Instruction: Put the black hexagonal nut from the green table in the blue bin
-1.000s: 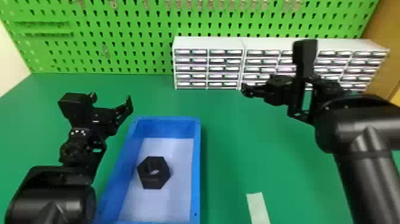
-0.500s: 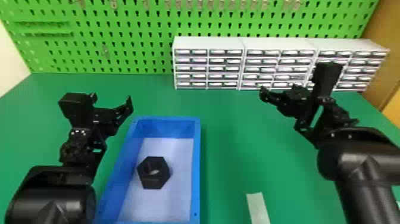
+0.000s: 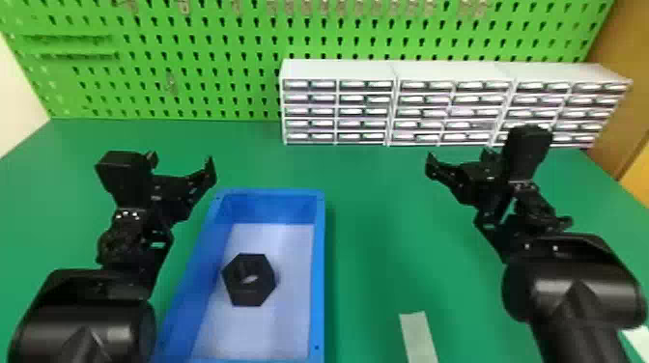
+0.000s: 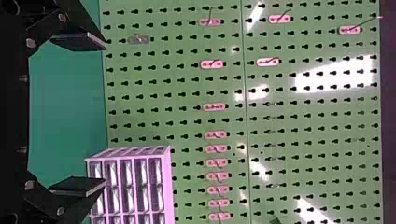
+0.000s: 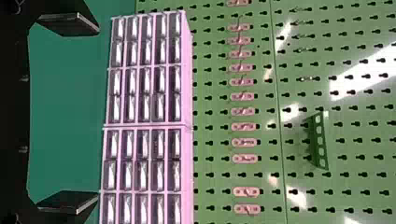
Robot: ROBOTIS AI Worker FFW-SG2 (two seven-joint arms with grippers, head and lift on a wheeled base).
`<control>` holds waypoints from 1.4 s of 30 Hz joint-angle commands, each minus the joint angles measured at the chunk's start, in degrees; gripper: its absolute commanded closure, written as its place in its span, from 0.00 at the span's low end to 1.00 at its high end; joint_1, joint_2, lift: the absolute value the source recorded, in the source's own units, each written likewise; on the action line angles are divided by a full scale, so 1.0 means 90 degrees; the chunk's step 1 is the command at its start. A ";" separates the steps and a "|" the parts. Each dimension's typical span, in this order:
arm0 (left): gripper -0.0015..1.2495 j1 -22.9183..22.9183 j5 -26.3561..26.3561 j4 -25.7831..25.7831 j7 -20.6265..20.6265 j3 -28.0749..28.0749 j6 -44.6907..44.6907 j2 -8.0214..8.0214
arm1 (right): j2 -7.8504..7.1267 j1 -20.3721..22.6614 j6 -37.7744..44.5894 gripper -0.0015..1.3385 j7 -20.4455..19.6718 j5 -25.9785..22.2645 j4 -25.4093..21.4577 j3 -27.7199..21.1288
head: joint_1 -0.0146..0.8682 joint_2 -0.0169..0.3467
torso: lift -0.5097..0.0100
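The black hexagonal nut [image 3: 249, 280] lies flat on the floor of the blue bin [image 3: 318, 270], nearer its left wall. My left gripper [image 3: 182, 164] is parked above the table, beyond the bin's far left corner, and in its own wrist view the left gripper [image 4: 100, 114] stands open with nothing between its fingers. To the right of the bin, well apart from it, my right gripper [image 3: 456, 157] is over the green table [image 3: 372, 231]; the right wrist view has the right gripper [image 5: 98, 114] open and holding nothing.
White drawer cabinets [image 3: 338, 70] stand along the table's back edge, against a green pegboard [image 3: 193, 43]. A pale strip [image 3: 418, 335] lies on the table to the right of the bin, near the front.
The right arm has shifted right and toward the robot, then its gripper has come a little lower. Left arm, nut and bin have kept still.
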 commanded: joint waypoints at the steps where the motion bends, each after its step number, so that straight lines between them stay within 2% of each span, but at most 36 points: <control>1: 0.19 0.0003 0.0018 0.0001 0.0000 0.0005 0.0000 0.0001 | 0.0010 0.0082 -0.0170 0.05 -0.0055 0.0003 0.0119 0.0021 | 0.79 0.19 | 0.79; 8: 0.19 0.0003 0.0018 0.0001 0.0000 -0.0014 0.0039 0.0001 | -0.0020 0.0209 -0.0521 0.05 -0.0358 0.0042 0.0167 0.0226 | 0.79 0.19 | 0.79; 14: 0.19 -0.0016 0.0018 0.0001 0.0000 -0.0044 0.0049 0.0001 | -0.0147 0.0327 -0.0853 0.05 -0.0680 -0.0017 0.0187 0.0529 | 0.79 0.19 | 0.79; 27: 0.19 -0.0026 0.0047 0.0001 0.0000 -0.0092 0.0059 0.0001 | -0.0176 0.0424 -0.0980 0.05 -0.0836 -0.0261 0.0187 0.0783 | 0.79 0.19 | 0.79; 35: 0.19 -0.0065 0.0066 0.0010 0.0000 -0.0112 0.0059 -0.0009 | -0.0264 0.0385 -0.0980 0.05 -0.0944 -0.0163 0.0187 0.0939 | 0.79 0.19 | 0.79; 42: 0.19 -0.0026 0.0125 0.0010 0.0000 -0.0063 0.0059 -0.0009 | -0.0235 0.0405 -0.0970 0.05 -0.0993 -0.0095 0.0177 0.0949 | 0.79 0.19 | 0.79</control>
